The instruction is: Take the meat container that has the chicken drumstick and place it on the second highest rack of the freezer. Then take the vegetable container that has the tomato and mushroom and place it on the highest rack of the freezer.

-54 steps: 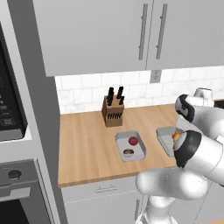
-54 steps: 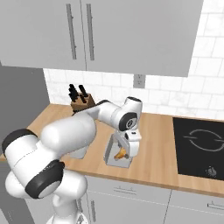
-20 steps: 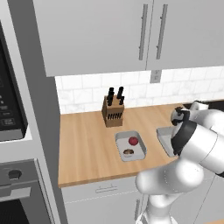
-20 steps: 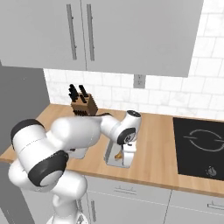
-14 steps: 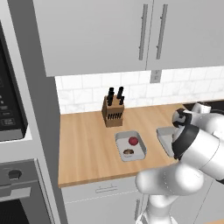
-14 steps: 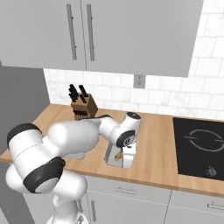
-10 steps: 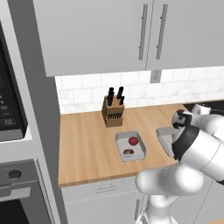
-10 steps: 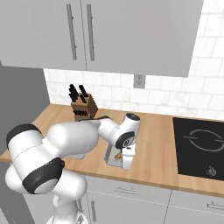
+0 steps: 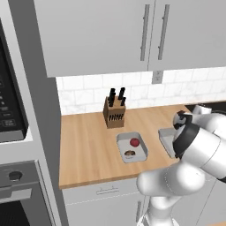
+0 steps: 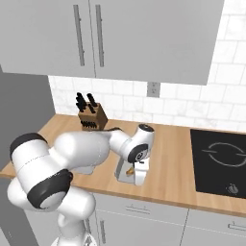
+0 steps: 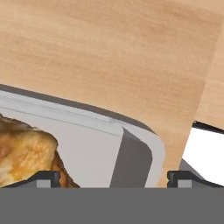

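Note:
The meat container (image 10: 122,174) is a grey tray on the wooden counter, near its front edge, with the golden-brown chicken drumstick (image 10: 129,170) inside. My gripper (image 10: 133,174) points down onto it. In the hand view the gripper (image 11: 113,179) is open, and its fingertips (image 11: 47,178) stand either side of the tray's corner wall (image 11: 131,153), beside the drumstick (image 11: 26,151). My arm hides most of the meat container (image 9: 165,135) in the left base view. To its left sits the vegetable container (image 9: 123,143) with the tomato (image 9: 134,142) and mushroom (image 9: 129,153). The freezer and its racks are out of view.
A knife block (image 9: 114,112) stands at the back of the counter by the tiled wall. A black cooktop (image 10: 221,161) lies to the right. An oven stack (image 9: 11,190) borders the counter's left end. Wall cabinets (image 9: 145,33) hang overhead.
Over the earlier frames the hand came down from above the counter onto the meat container; in the last half second it barely moves. The jaws stay wide.

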Available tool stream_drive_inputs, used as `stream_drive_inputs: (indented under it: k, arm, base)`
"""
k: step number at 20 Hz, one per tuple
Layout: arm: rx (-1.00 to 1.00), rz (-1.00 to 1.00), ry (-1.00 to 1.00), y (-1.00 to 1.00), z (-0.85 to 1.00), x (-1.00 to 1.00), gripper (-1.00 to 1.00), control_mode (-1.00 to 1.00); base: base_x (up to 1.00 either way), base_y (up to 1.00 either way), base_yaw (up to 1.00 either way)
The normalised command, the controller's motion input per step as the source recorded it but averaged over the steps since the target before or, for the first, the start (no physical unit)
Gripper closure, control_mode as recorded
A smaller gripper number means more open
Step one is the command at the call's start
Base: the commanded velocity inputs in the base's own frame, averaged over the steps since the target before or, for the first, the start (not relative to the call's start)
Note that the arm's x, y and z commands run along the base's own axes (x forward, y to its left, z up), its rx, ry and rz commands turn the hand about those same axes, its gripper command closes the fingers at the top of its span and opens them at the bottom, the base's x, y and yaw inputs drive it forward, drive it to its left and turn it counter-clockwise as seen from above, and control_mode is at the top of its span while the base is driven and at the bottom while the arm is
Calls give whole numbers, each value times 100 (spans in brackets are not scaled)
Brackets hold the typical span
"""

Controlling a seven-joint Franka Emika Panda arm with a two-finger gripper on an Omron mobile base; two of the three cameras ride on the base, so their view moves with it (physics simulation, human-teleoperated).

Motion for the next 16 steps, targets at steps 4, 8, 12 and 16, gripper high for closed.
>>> stream_drive_inputs:
  k: [4,8,12,16]
  arm:
    - [0,-4,-3,-11,-5,-38,-100,-100]
    - [0,-3,-1,-1,-5,-14,-100,-100]
    - [0,-2,2,-1,-22,0,-100,-100]
    - [0,0,0,0,-31,0,-100,-100]
  base:
    - [0,0,0]
    - [0,0,0]
    - [0,0,0]
    - [0,0,0]
